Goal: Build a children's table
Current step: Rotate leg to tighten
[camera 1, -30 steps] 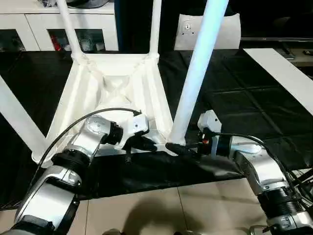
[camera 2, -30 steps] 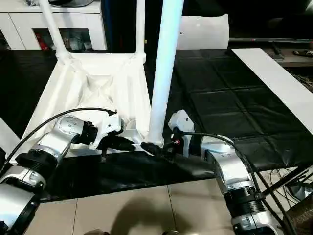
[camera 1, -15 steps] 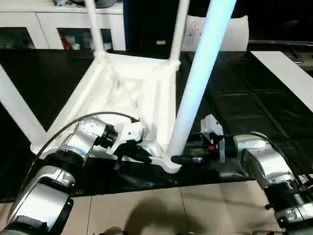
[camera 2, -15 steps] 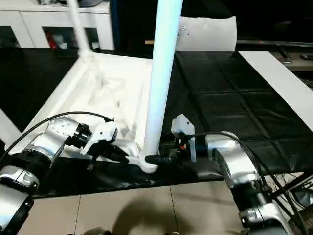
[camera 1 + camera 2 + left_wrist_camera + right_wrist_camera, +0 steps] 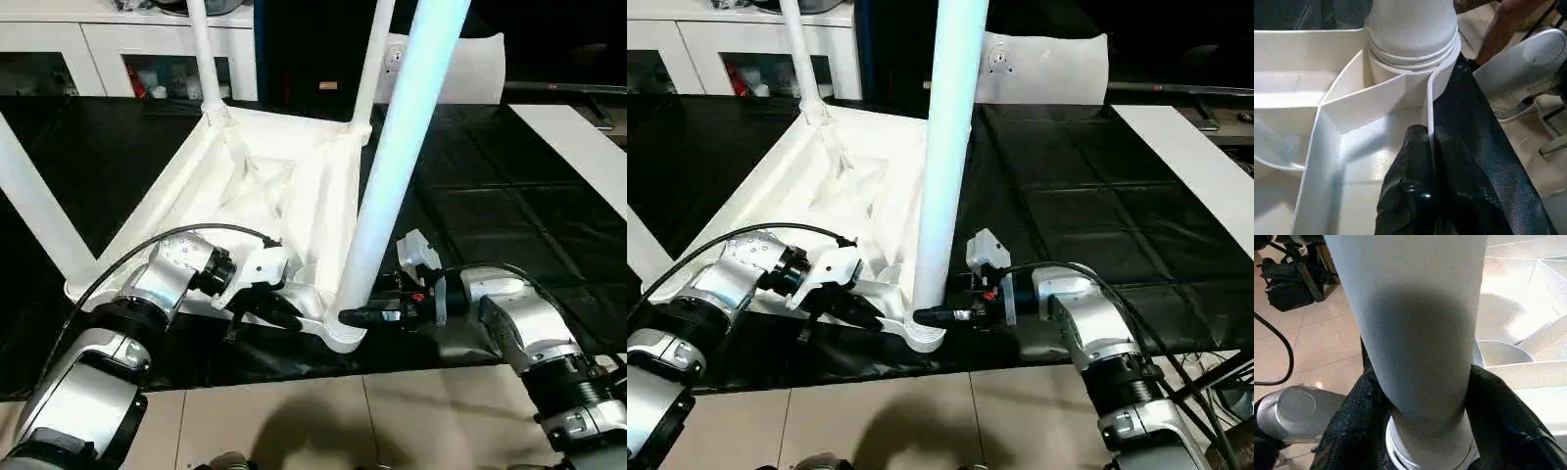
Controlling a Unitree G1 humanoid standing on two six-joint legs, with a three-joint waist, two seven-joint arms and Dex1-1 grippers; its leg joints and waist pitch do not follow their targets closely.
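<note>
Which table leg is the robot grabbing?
The nearest leg, standing in the front corner of the upside-down table. The right end effector wraps around its base; the other legs stand farther off, untouched.

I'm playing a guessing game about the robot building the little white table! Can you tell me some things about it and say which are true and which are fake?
1. The table top lies upside down. True.
2. The right gripper has its jaws around the bottom of the nearest leg. True.
3. The left gripper holds a table leg. False: its jaws pinch the top's edge wall.
4. The mat under the table is red. False: it is black.
</note>
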